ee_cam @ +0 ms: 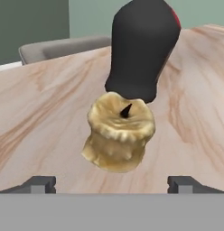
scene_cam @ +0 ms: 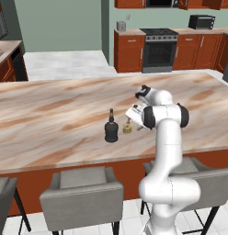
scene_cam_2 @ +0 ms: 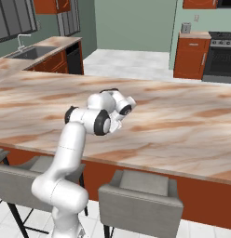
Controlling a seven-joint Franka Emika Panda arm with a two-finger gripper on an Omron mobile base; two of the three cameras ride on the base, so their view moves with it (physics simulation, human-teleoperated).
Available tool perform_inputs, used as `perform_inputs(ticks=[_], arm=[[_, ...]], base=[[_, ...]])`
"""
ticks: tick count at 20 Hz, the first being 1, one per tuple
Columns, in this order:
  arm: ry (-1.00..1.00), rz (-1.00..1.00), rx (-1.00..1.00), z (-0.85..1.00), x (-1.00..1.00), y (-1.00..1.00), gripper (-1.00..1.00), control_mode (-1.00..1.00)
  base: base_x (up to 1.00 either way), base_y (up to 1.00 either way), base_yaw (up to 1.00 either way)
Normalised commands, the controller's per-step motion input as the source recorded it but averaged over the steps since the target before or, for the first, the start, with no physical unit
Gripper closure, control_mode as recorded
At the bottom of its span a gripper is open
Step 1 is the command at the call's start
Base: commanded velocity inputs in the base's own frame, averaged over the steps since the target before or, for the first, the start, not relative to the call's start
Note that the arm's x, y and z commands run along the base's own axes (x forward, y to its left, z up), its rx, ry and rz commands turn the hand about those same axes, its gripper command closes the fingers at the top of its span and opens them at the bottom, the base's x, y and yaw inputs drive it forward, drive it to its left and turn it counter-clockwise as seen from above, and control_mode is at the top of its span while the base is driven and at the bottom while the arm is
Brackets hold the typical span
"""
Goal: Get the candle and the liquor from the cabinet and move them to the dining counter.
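My tool (ee_cam: 112,184) stood released around the candle (ee_cam: 118,133) — pulling back carelessly could've knocked it into the liquor (ee_cam: 141,49).

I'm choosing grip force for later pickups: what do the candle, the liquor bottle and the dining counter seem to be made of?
Candle: looks like soft yellowish wax, lumpy matte surface, dark wick.
Liquor bottle: smooth black body, probably glass or glazed ceramic; too dull to tell.
Dining counter: polished marble-look stone, beige with brown veins.
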Motion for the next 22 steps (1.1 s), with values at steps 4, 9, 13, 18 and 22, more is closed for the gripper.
perform_inputs(ticks=[4,9,13,18,22], arm=[[-0.04,-0.08,0.00,0.10,-0.37,-0.04,-1.00,-1.00],[-0.13,-0.16,-0.04,0.17,-0.46,-0.01,-1.00,-1.00],[-0.01,-0.27,-0.06,0.19,-0.46,0.00,-1.00,-1.00],[0.00,-0.25,-0.11,0.30,-0.44,0.00,-1.00,-1.00],[-0.01,-0.13,-0.16,0.37,-0.40,0.00,-1.00,-1.00]], base=[[0.00,0.00,0.00],[0.00,0.00,0.00],[0.00,0.00,0.00],[0.00,0.00,0.00],[0.00,0.00,0.00]])
